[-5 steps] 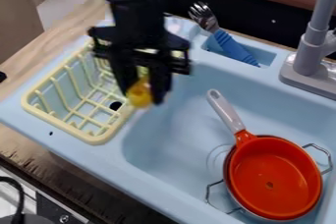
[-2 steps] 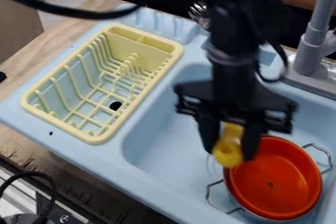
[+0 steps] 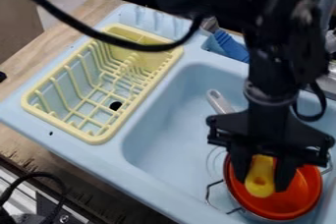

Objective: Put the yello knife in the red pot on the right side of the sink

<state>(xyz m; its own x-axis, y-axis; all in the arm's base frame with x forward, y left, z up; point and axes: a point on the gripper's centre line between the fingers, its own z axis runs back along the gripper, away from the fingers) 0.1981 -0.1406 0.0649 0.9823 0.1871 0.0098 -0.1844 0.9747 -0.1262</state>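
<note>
The end effector [image 3: 263, 184] grips the yellow knife [image 3: 261, 173] hanging down, presumably so it drops into the red pot [image 3: 283, 207] beneath.

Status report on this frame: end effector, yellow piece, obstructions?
End effector over red pot, shut on yellow piece. Pot's pale handle behind end effector. Nothing seen between piece and pot's inside.
</note>
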